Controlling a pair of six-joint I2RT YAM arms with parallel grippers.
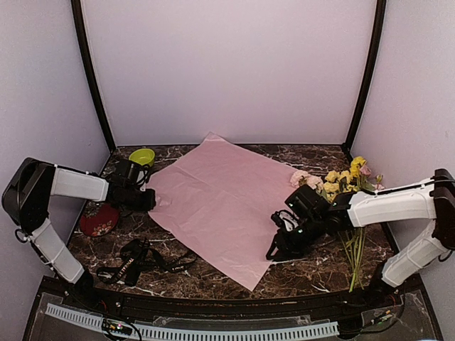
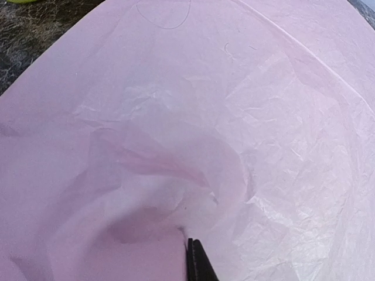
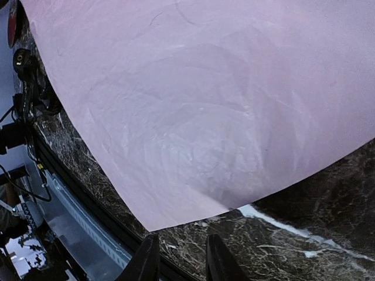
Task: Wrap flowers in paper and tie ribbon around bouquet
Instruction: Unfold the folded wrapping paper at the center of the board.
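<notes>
The lilac-pink paper (image 1: 220, 195) lies spread flat on the dark marble table (image 1: 213, 280). My left gripper (image 1: 147, 199) is at its left corner. In the left wrist view the paper (image 2: 246, 99) puckers into folds where that gripper (image 2: 191, 242) is shut on it. My right gripper (image 1: 279, 249) is low over the table just off the paper's right edge. It stands open (image 3: 180, 240) with nothing between its fingers, and the paper's near corner (image 3: 153, 225) lies just ahead of them. The flowers (image 1: 341, 181) lie at the right, partly under the right arm, stems toward the front. The black ribbon (image 1: 135, 261) lies coiled at the front left.
A green bowl (image 1: 142, 156) stands at the back left beside the left arm. A red patterned dish (image 1: 98, 222) sits at the left edge. The table's front edge (image 3: 88, 193) and a rail run close in front of the paper's near corner.
</notes>
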